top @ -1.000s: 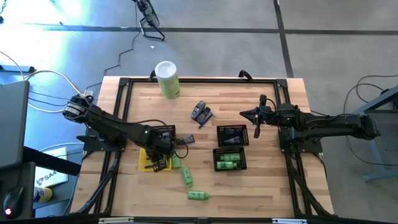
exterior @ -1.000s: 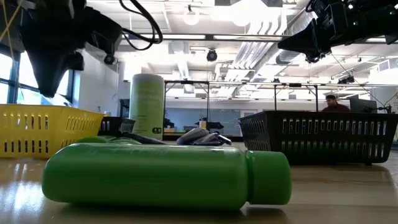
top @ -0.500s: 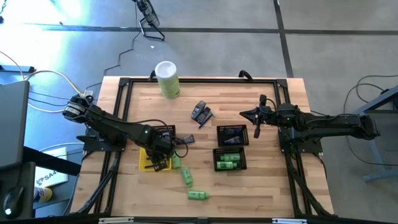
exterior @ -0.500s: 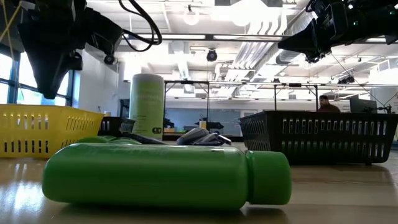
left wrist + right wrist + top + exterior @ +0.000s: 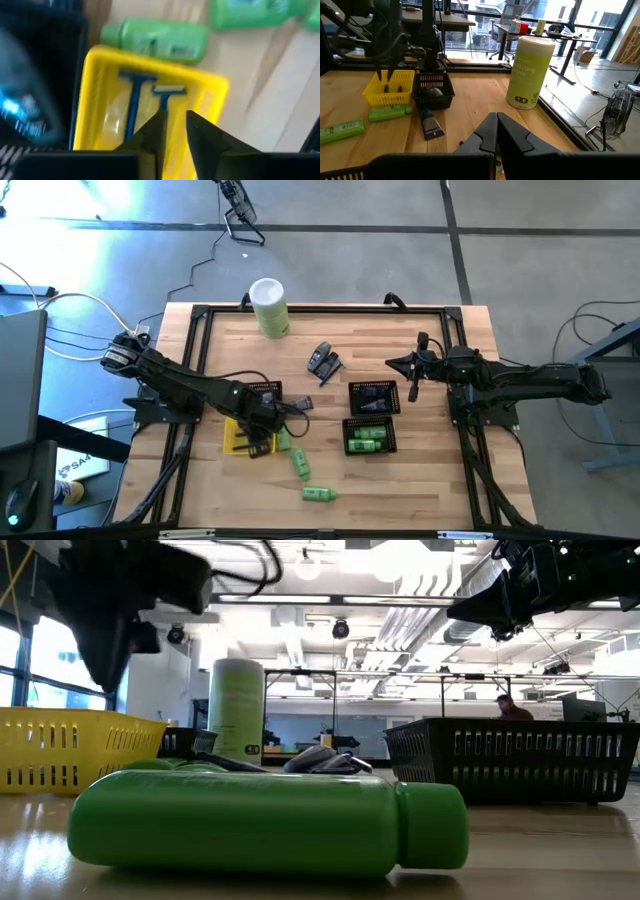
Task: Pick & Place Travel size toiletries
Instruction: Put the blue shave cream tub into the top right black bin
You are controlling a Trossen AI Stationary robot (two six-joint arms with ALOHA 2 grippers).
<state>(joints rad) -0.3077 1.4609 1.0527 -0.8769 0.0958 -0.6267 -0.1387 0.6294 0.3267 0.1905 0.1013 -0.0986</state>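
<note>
My left gripper [image 5: 257, 440] hangs fingers-down over the yellow tray [image 5: 233, 442]. In the left wrist view its fingers [image 5: 174, 120] stand narrowly open with nothing between them, just above two blue-handled razors [image 5: 134, 102] lying in the tray [image 5: 212, 85]. A green bottle [image 5: 155, 39] lies on the table against the tray's outer wall. Two more green bottles [image 5: 301, 464] [image 5: 319, 494] lie nearer the front edge. Dark tubes [image 5: 323, 361] lie mid-table. My right gripper [image 5: 392, 363] waits shut at the right, held level above the table.
Two black mesh baskets [image 5: 373, 397] [image 5: 369, 437] stand right of centre; the nearer one holds green bottles. A third black basket [image 5: 264, 392] stands just behind the yellow tray. A tall pale-green canister [image 5: 269, 306] stands at the far edge. Bare wood shows at the front right.
My left gripper has stayed over the yellow tray but has turned and tipped at the wrist; in the low view its dark bulk now sits further right.
</note>
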